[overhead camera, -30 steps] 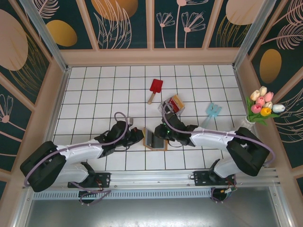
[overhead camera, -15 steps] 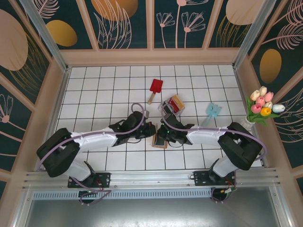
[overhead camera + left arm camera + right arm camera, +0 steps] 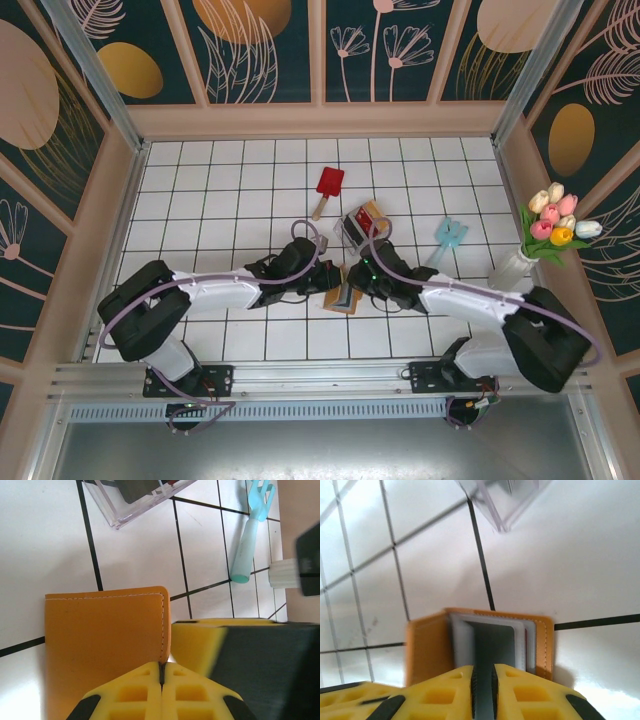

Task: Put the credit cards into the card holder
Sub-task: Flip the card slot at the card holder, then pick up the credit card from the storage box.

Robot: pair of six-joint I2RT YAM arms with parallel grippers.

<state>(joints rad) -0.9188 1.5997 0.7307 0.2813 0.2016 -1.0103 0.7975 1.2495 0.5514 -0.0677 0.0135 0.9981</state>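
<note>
The orange-tan card holder (image 3: 338, 300) stands partly open on the white tiles between the two grippers. My left gripper (image 3: 162, 666) is shut on the edge of its cover (image 3: 100, 640), holding that flap up. In the right wrist view the holder (image 3: 426, 650) shows its inner slots. A dark credit card (image 3: 492, 640) sits partly in a slot, and my right gripper (image 3: 483, 669) is partly open at its near end. From above, the left gripper (image 3: 330, 283) and right gripper (image 3: 353, 288) almost touch over the holder. More credit cards lie in the clear box (image 3: 364, 220).
The clear plastic box (image 3: 135, 500) lies just beyond the holder. A red paddle (image 3: 328, 185) is farther back, a light blue fork (image 3: 449, 236) to the right. A vase of tulips (image 3: 553, 228) stands at the right wall.
The left arm has moved right, still holding the holder's cover. The holder has gone from lying open to standing half folded. The right gripper has shifted slightly right.
</note>
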